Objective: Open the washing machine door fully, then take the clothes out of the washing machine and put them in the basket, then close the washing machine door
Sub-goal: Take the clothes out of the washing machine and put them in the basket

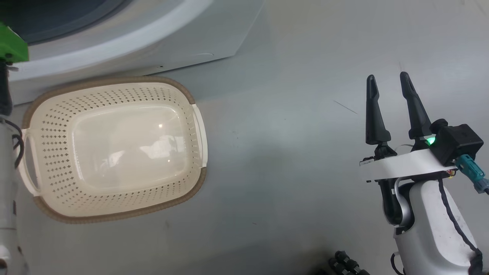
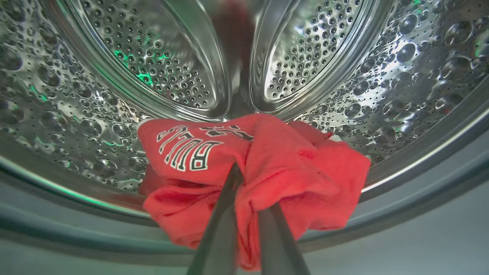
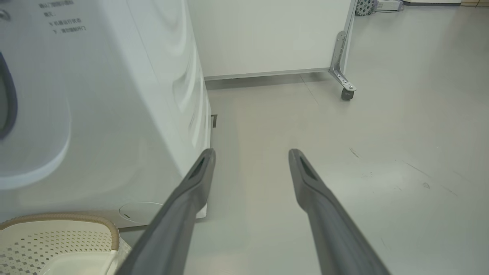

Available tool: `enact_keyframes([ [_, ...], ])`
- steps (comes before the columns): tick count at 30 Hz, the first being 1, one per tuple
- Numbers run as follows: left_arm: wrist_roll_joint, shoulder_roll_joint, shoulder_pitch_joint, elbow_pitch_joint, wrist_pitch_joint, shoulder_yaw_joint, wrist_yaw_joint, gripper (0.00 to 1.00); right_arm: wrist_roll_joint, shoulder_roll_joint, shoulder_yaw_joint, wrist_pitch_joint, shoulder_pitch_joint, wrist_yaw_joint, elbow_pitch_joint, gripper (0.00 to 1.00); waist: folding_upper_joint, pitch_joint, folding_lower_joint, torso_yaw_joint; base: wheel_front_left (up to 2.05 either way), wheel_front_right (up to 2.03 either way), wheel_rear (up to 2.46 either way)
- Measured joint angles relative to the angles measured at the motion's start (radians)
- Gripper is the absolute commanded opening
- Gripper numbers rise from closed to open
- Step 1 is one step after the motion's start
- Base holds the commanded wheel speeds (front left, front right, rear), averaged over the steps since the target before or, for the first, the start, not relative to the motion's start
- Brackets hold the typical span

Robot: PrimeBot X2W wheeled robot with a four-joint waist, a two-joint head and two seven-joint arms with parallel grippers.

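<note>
The clothes lie inside the washing machine; the basket stands before it.

The word "BULLS" stands on a bright red soft fabric garment in black block capitals edged in white. In the left wrist view the letters read upside down. Just beyond that word, a second set of black-and-white marks sits on the same fabric, but a fold cuts across them and they cannot be read. In the right wrist view, a few short lines of small grey print stand near the top of the front panel of the big white boxy front-loading washing machine. The characters are too small and blurred to make out.
</note>
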Motion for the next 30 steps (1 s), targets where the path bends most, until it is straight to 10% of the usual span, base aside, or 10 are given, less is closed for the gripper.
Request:
enact_keyframes([
  [30,0.085,-0.090,0.431,-0.372,-0.135,-0.035,0.065,0.00,-0.044,-0.019,-0.060,0.000,0.117,0.028,0.055,1.00,0.0000,-0.254,0.0000,0.146,0.00,0.00,0.00],
])
